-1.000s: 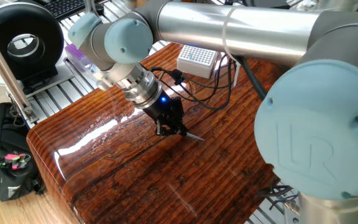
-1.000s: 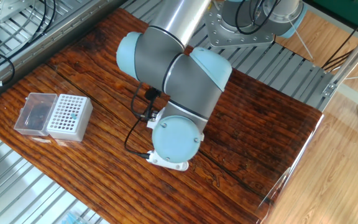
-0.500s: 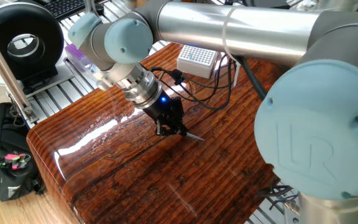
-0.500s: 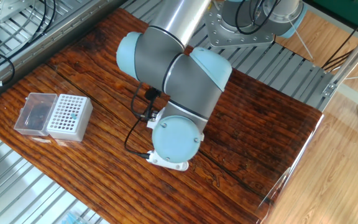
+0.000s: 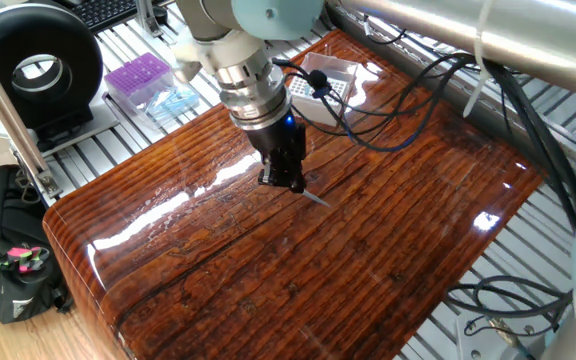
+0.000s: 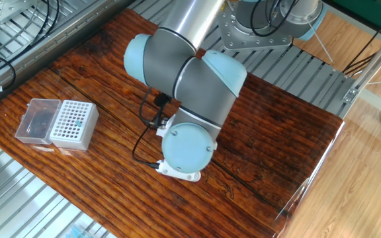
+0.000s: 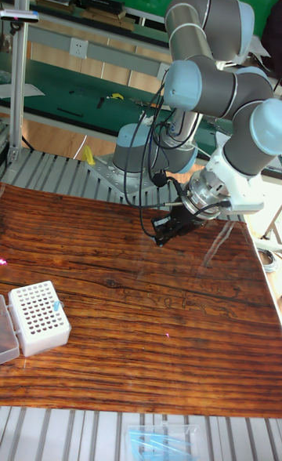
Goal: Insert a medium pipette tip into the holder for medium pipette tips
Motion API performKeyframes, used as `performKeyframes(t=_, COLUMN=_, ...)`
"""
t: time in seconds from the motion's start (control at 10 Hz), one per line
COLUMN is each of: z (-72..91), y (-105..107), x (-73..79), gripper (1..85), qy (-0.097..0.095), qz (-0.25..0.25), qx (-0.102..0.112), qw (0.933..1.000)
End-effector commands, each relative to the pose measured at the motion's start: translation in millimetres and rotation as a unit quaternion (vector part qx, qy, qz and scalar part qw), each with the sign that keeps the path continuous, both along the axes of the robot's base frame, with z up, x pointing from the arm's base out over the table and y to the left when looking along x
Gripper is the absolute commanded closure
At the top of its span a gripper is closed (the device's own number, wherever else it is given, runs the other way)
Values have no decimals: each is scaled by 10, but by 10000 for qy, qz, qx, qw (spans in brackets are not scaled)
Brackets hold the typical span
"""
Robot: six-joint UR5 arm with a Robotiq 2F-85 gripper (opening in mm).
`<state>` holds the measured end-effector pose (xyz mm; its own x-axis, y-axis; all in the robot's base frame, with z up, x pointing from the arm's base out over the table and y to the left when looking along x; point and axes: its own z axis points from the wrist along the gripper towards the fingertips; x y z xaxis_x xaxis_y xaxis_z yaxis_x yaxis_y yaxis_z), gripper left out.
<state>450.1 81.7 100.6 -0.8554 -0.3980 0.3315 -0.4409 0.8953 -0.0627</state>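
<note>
My gripper [image 5: 290, 184] hangs over the middle of the wooden table, shut on the medium pipette tip [image 5: 315, 198], a thin greyish cone that sticks out sideways a hand's width above the wood. The holder for medium pipette tips [image 5: 320, 82] is a white box with a grid of holes and a clear lid, at the table's far edge, well apart from the gripper. In the other fixed view the holder [image 6: 73, 123] shows plainly, but the arm hides the gripper. The tall fixed view shows the gripper [image 7: 167, 230] far from the holder [image 7: 39, 317], which carries one bluish tip.
A purple rack [image 5: 138, 74] and a clear pack of pale blue pipette tips lie on the metal rails beyond the table's far left corner. Black cables [image 5: 368, 130] loop from the wrist over the wood near the holder. A black round device [image 5: 36, 68] stands at the far left.
In one fixed view the arm has swung up and back, and the gripper with the tip has shifted a little toward the holder. The other fixed view looks the same.
</note>
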Motion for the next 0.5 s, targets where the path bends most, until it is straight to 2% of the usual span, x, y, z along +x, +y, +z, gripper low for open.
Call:
performKeyframes(t=0.0, z=-10, y=37, x=114, gripper=847, qy=-276, qz=-57, qx=67, qw=9996)
performKeyframes(t=0.1, z=-9, y=-22, x=165, gripper=847, qy=-390, qz=-105, qx=-65, qw=9992)
performKeyframes(t=0.3, z=-15, y=-3, x=173, gripper=847, qy=-411, qz=-133, qx=-33, qw=9991)
performKeyframes(t=0.4, z=42, y=-4, x=215, gripper=847, qy=-400, qz=-122, qx=16, qw=9991)
